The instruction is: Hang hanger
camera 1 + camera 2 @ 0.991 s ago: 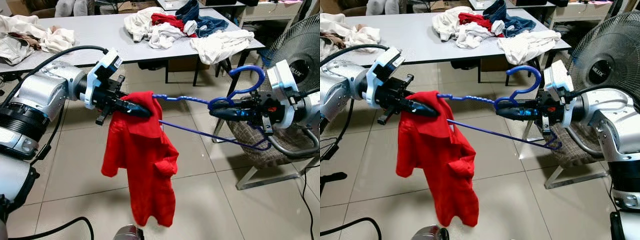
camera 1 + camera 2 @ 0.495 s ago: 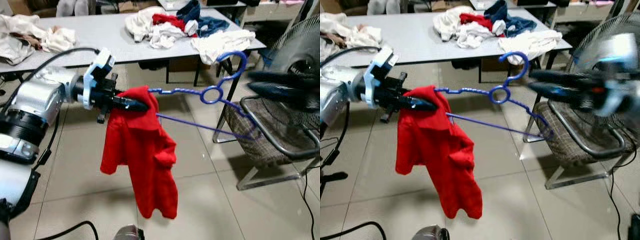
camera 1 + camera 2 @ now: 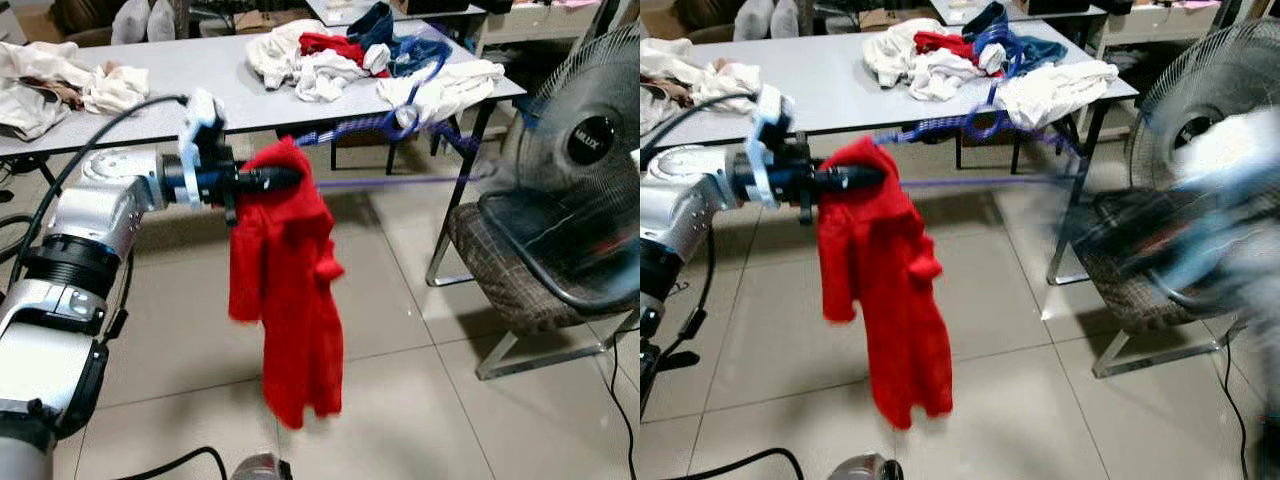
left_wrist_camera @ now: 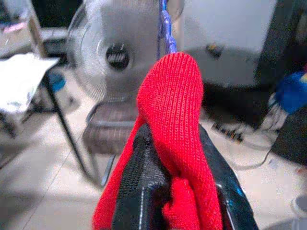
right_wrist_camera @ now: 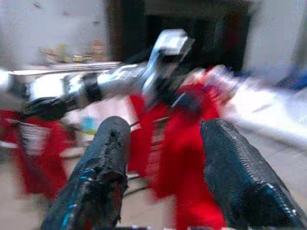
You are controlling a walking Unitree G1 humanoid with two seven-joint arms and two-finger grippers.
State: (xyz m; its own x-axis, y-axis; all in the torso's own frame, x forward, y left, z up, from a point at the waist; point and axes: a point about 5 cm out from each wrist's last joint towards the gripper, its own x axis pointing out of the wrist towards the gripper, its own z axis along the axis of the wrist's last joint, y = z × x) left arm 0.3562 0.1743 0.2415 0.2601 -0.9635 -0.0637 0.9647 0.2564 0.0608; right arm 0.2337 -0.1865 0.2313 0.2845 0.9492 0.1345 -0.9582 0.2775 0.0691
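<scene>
A red shirt (image 3: pixel 285 290) hangs from one end of a blue hanger (image 3: pixel 385 122), and my left gripper (image 3: pixel 275 178) is shut on the shirt's shoulder over that hanger end. The hanger is blurred and sticks out to the right at table height, its hook up near the clothes. In the left wrist view the red knit (image 4: pixel 172 96) is pinched between the fingers (image 4: pixel 141 163). My right gripper (image 5: pixel 165 127) stands open with nothing between its fingers; it faces the left arm and shirt. The right arm is a blur (image 3: pixel 1140 225) in front of the chair.
A grey table (image 3: pixel 200 70) behind carries heaps of clothes (image 3: pixel 330 55). A standing fan (image 3: pixel 585 150) and a metal-framed chair (image 3: pixel 520 260) stand at the right. A black cable (image 3: pixel 620 400) lies on the tiled floor.
My right gripper has let go of the hanger and pulled back to the right. The left gripper has kept the shirt at about the same height, and the hanger has swung up toward the table.
</scene>
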